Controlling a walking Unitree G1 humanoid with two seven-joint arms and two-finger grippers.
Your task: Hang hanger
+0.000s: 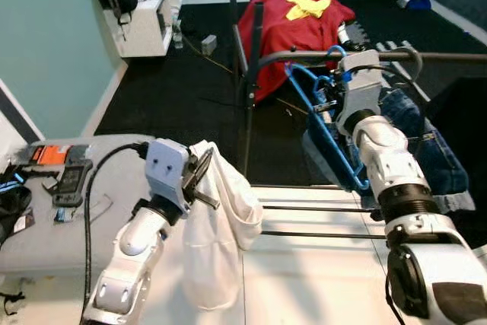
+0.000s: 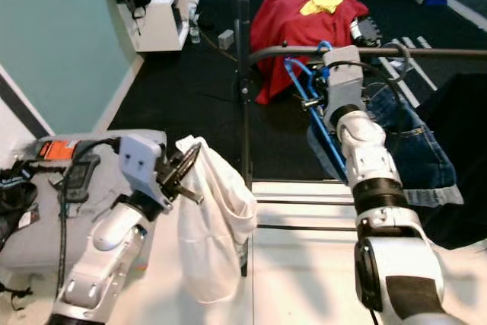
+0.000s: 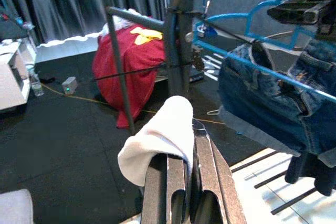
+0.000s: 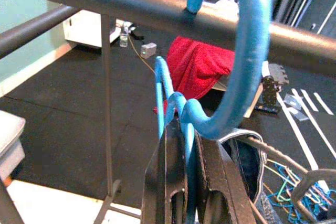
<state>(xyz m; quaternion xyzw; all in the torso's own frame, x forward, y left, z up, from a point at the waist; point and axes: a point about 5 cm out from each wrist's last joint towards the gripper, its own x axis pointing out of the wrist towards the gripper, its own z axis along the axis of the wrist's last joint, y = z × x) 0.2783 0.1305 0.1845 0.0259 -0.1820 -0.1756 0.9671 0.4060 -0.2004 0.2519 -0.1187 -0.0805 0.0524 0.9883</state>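
At the dark metal rail point(image 4: 157, 9), the right gripper point(image 4: 190, 145) pinches the neck of the blue plastic hanger point(image 1: 323, 123), whose hook point(image 4: 247, 51) is not yet over the rail. The hanger appears light, stiff and slippery; the neck grip suits it. The left gripper point(image 3: 190, 156) clamps white cloth point(image 1: 217, 226).

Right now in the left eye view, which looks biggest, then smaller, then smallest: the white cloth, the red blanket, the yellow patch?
1. White cloth and red blanket look about alike; the cloth is nearer, so unsure.
2. Yellow patch, clearly smallest.
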